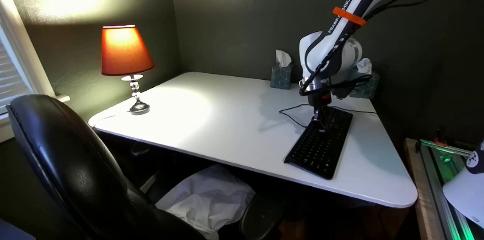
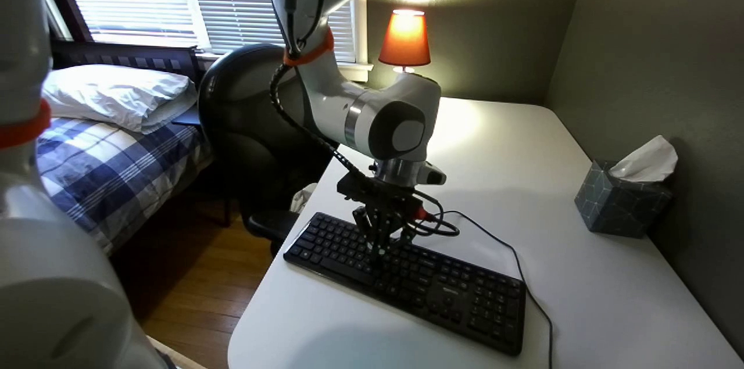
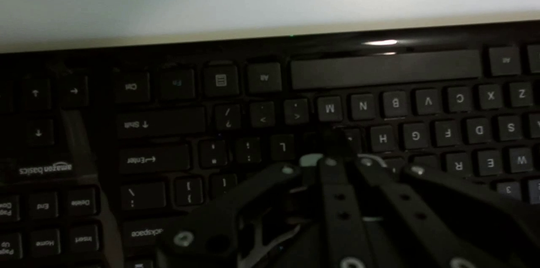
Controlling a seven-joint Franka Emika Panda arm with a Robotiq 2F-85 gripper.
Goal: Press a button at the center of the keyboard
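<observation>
Gripper [image 2: 378, 254] pointed down at a black keyboard [image 2: 411, 285]
The keyboard lies on a white surface [image 2: 494, 171], well apart from a tissue box [image 2: 617, 200]; a red-shaded lamp [image 2: 405, 40] glows beyond the arm [image 2: 369, 116], a black chair [image 2: 250, 136] beside the surface.

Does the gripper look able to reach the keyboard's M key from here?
Likely yes: in the wrist view the M key shows uncovered just beyond the tip of the gripper, nothing seen between. Any key contact is too dark to tell.
</observation>
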